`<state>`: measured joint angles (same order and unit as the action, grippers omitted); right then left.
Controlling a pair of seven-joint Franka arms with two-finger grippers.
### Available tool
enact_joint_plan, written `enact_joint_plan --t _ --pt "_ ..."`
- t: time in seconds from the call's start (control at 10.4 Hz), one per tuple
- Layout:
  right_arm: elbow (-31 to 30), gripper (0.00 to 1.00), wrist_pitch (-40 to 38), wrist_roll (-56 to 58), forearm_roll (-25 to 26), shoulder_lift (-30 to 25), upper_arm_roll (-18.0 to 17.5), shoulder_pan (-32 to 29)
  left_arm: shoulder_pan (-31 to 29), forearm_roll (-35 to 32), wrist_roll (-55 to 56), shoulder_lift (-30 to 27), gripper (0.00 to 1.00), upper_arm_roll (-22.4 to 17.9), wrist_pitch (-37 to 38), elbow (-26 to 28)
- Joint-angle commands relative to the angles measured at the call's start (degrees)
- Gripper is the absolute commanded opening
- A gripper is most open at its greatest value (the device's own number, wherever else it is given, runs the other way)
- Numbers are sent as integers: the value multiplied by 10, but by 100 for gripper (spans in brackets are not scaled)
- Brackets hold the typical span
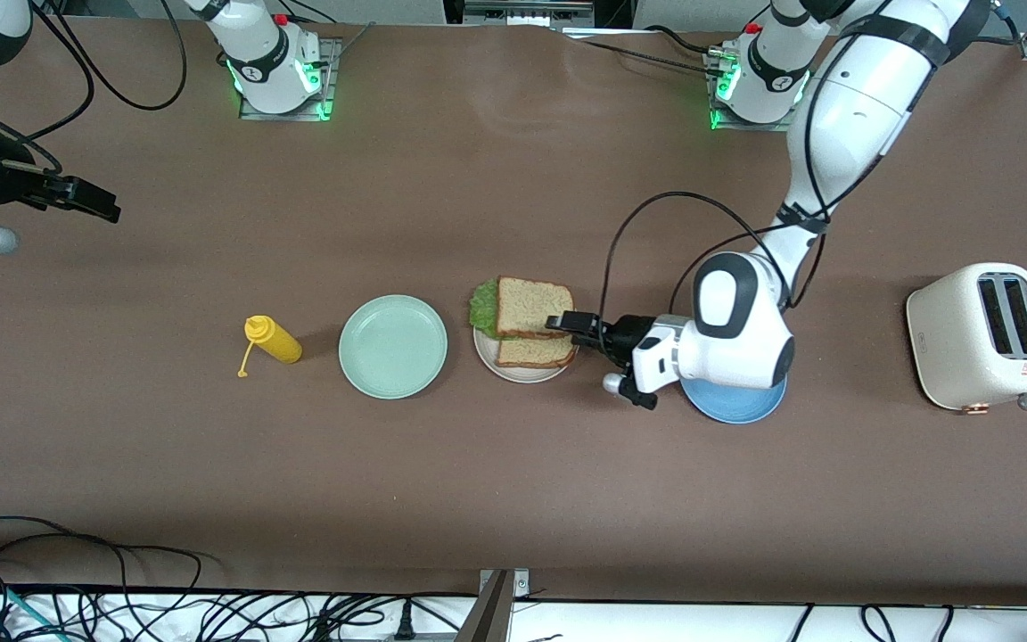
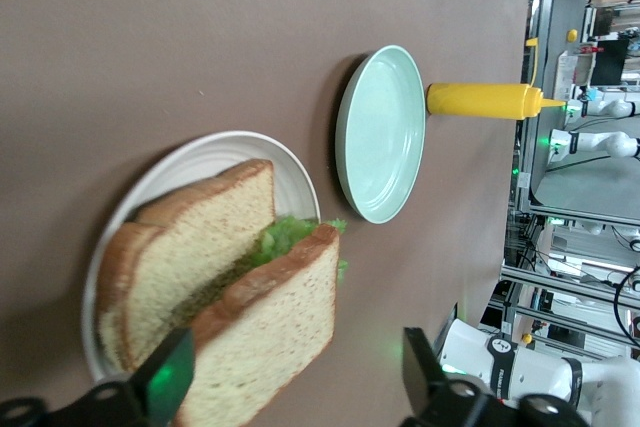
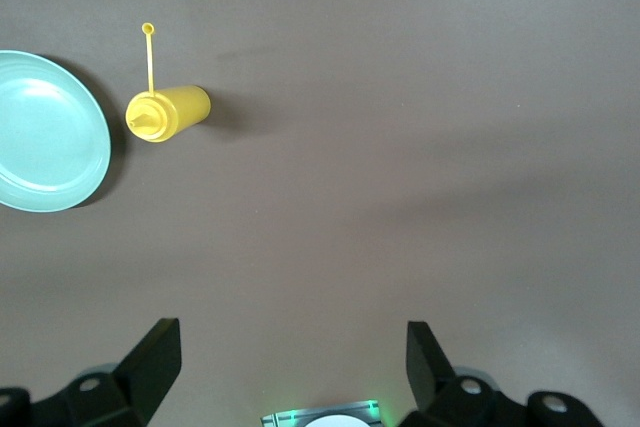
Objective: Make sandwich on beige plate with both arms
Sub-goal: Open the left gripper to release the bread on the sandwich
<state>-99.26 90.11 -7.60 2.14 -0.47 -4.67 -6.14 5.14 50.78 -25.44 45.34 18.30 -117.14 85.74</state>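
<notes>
Sandwich (image 1: 527,323) beyond spread left gripper (image 1: 567,325) fingers.

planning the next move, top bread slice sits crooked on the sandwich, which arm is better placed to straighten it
Left. Its open pincer is right at the sandwich on the beige plate; the right pincer waits at the table's end.

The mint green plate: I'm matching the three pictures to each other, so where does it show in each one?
Front view: mint green plate between the yellow mustard bottle and the sandwich.
Left wrist view: upper middle, above the sandwich.
Right wrist view: cut off at the edge.
Shared landmark: the mustard bottle beside it.
</notes>
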Motion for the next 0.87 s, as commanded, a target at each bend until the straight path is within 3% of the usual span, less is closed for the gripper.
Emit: enact_joint_plan --t 0.0,0.19,0.39,0.77 --pt "16 100 -10 3 -8 11 -1 -5 -23 15 -58 -5 100 0 14 1" --pt "19 100 -7 2 -3 11 -1 -4 -38 -3 -58 -13 100 -5 16 -13" --pt "24 100 -7 1 0 12 -2 -4 -57 -99 -57 -39 100 -5 16 -29" --pt "36 100 -12 6 -4 11 -4 1 -77 -207 -52 -76 100 -13 22 -29"
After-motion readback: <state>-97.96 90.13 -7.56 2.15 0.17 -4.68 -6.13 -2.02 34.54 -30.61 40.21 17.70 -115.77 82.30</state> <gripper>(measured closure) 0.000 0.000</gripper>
